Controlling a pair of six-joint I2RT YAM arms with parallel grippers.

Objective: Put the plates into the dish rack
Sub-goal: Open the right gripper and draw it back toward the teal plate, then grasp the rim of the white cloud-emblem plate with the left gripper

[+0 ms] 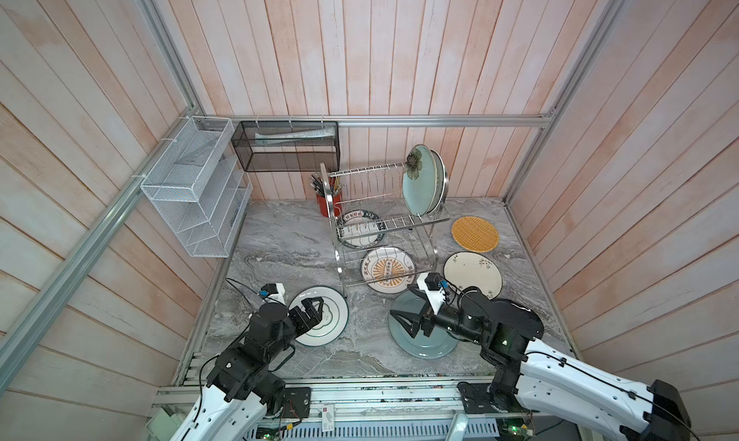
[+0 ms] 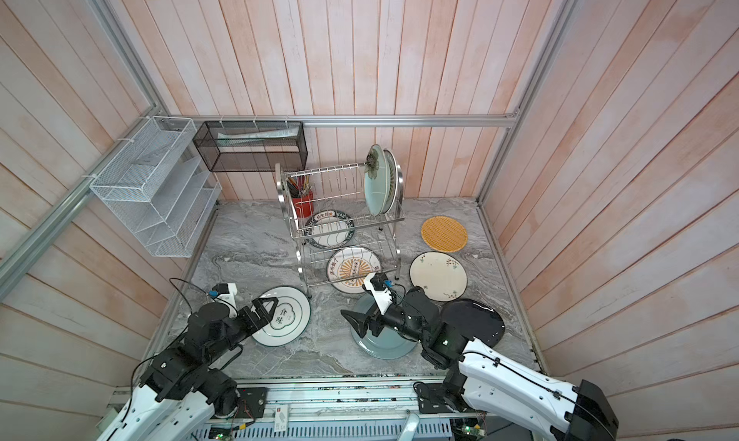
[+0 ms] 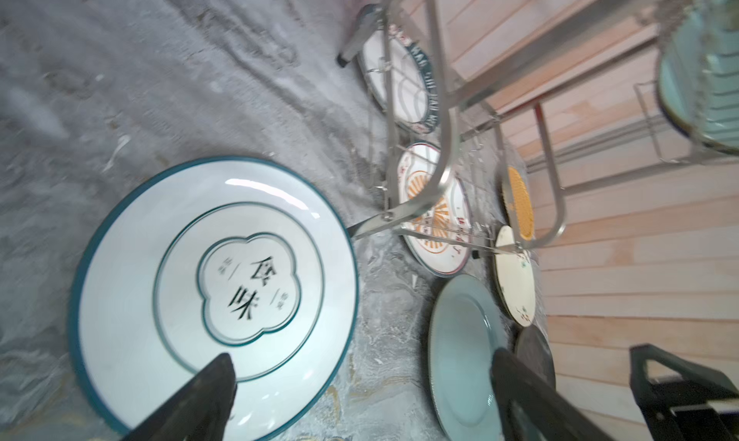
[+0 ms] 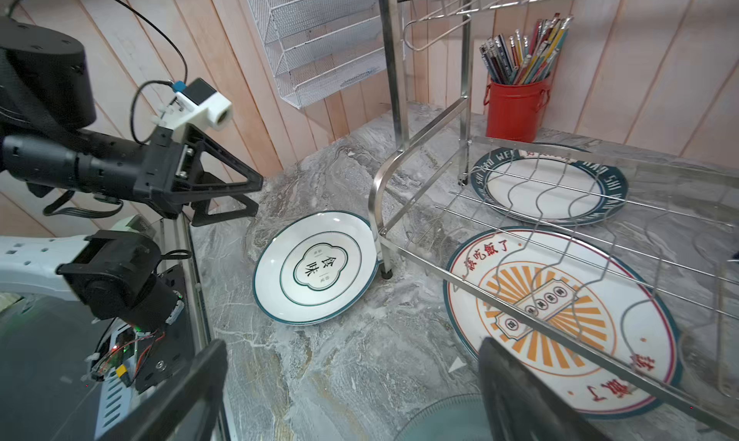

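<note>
Both arms look set for a pick, and a flat plate gives little to hold. It would be best to come down at the edge, get one finger under the rim and one on top, then tip the plate upright before carrying it to a free slot in the rack (image 1: 400, 220), where two plates (image 1: 420, 183) stand at the right end of the upper tier. The left pincer (image 1: 314, 307) is spread wide and empty above the green-rimmed plate (image 1: 334, 323), which lies on the table (image 1: 288, 251) by the rack's foot. The right pincer (image 1: 404, 323) is equally wide and empty over the blue-grey plate (image 1: 416, 347). Neither touches its plate.
</note>
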